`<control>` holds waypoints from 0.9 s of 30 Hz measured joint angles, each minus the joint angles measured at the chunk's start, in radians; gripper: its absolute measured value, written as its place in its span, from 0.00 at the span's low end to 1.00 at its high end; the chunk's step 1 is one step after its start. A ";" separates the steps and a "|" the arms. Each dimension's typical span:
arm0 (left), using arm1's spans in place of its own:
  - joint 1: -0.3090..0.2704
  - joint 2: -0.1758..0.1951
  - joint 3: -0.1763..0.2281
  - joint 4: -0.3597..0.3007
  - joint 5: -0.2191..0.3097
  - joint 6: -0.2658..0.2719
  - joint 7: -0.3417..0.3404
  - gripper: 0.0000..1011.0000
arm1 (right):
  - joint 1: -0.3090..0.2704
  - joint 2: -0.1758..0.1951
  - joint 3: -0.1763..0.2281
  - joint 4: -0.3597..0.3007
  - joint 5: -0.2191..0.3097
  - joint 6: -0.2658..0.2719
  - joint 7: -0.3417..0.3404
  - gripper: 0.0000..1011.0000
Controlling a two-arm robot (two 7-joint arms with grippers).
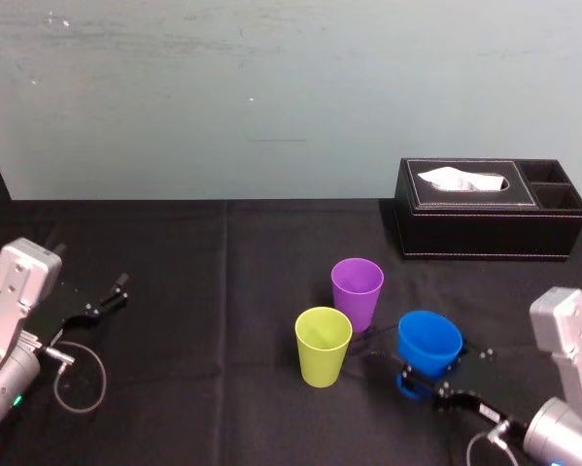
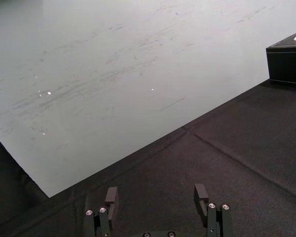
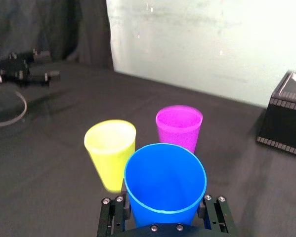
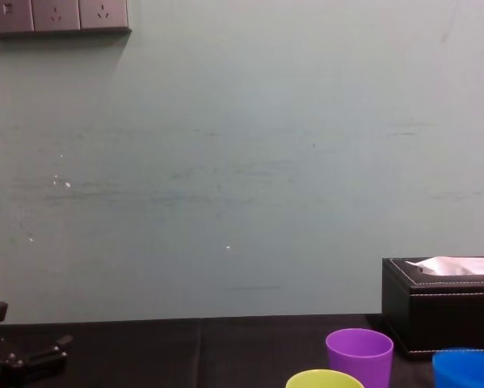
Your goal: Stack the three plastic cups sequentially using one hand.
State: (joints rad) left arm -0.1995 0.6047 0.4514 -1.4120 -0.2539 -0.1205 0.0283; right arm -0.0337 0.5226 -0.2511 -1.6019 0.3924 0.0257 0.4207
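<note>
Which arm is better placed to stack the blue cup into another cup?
Right. The right gripper holds the blue cup, close to the yellow-green cup and purple cup. The left gripper sits open, far off to the left.

Silver-grey arms (image 1: 14,291) carry the black, silver-screwed left hand (image 2: 156,193) and right hand (image 3: 162,212); a grey cable (image 1: 104,374) loops from the left.

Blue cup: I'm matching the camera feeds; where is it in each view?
Head view: blue cup, lower right, tilted between the right gripper's jaws.
Right wrist view: blue cup nearest the camera, between the jaws, before the yellow-green cup and purple cup.
Chest view: blue cup at the bottom right corner, below the tissue box.
Left wrist view: the parked left gripper faces the wall and tissue box instead.
Shared landmark: the black tissue box.
</note>
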 joint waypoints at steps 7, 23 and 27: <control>0.000 0.000 0.000 0.000 0.000 0.000 0.000 0.99 | 0.052 0.010 0.009 -0.032 0.029 0.033 0.018 0.72; 0.000 0.000 0.000 0.000 0.000 0.000 0.000 0.99 | 0.262 -0.046 -0.079 0.014 0.019 0.138 -0.003 0.72; 0.000 0.000 0.000 0.000 0.000 0.000 0.000 0.99 | 0.311 -0.072 -0.100 0.059 0.009 0.144 -0.013 0.72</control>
State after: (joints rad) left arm -0.1995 0.6047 0.4514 -1.4120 -0.2539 -0.1205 0.0283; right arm 0.2774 0.4507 -0.3515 -1.5431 0.4010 0.1696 0.4082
